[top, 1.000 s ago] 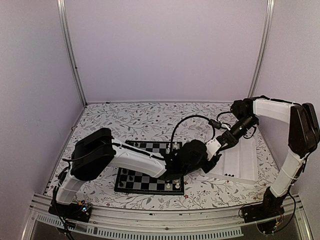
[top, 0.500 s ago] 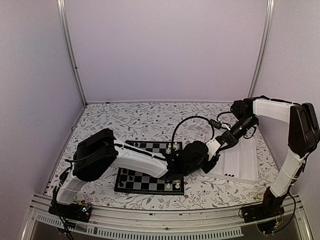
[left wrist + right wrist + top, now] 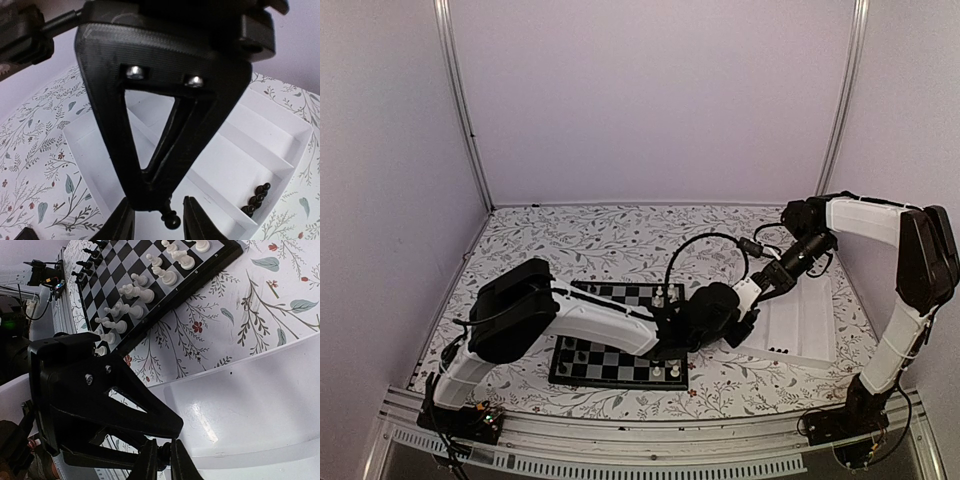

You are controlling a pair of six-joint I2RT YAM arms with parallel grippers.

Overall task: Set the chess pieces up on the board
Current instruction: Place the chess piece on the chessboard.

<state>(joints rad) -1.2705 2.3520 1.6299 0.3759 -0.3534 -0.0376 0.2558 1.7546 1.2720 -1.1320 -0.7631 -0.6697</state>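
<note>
Floral table [image 3: 570, 240] bearing a white tray [image 3: 812, 318] and, to its left, the board [image 3: 605, 362]. Both arms reach to the tray's left end. Left gripper [image 3: 160, 226]: fingers spread, a black piece [image 3: 171, 217] between them with a gap on either side. Right gripper [image 3: 162, 467]: fingers pinching a small dark piece [image 3: 163, 456]. More black pieces [image 3: 256, 199] lie in one tray compartment. White pieces [image 3: 150, 280] stand on the board.

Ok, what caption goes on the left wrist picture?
Right hand holds a black piece between the open left fingers, above the white tray.
</note>
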